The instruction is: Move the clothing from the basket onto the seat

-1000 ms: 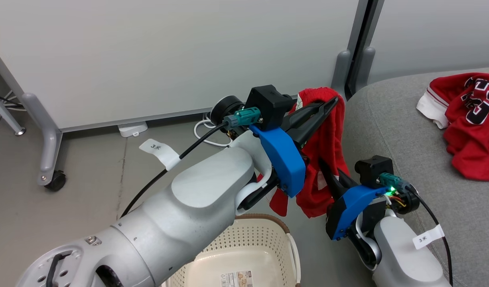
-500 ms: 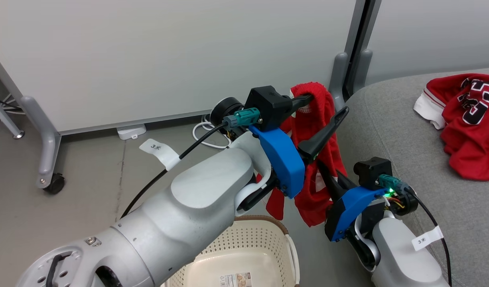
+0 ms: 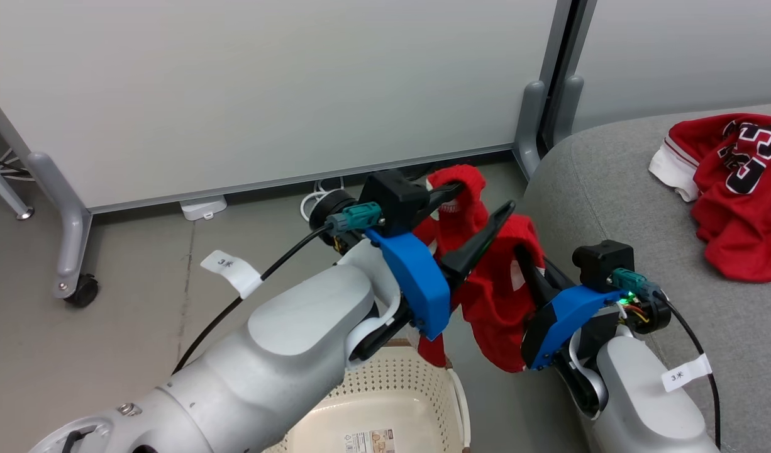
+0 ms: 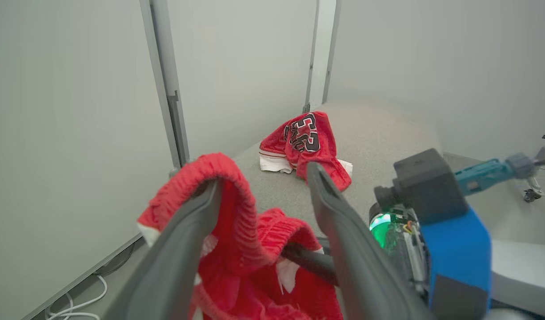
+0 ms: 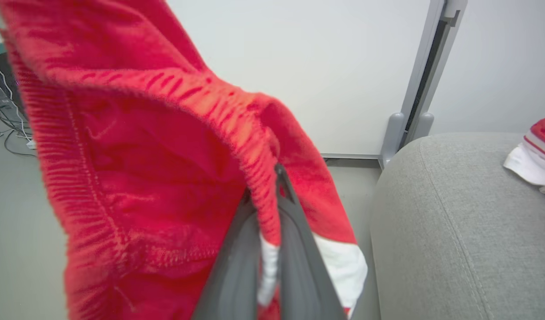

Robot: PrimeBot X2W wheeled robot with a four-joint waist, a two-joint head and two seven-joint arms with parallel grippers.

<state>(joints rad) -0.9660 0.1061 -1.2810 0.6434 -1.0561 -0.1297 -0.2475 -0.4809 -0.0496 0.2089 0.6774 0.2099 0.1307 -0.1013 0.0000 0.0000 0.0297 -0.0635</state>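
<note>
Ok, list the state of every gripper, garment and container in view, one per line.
left gripper: open, held garment draped over one finger.
right gripper: shut on held garment.
held garment: hanging in air, off the seat.
other garment: crumpled on seat.
basket: no clothing in visible part.
seat: bears one garment.
</note>
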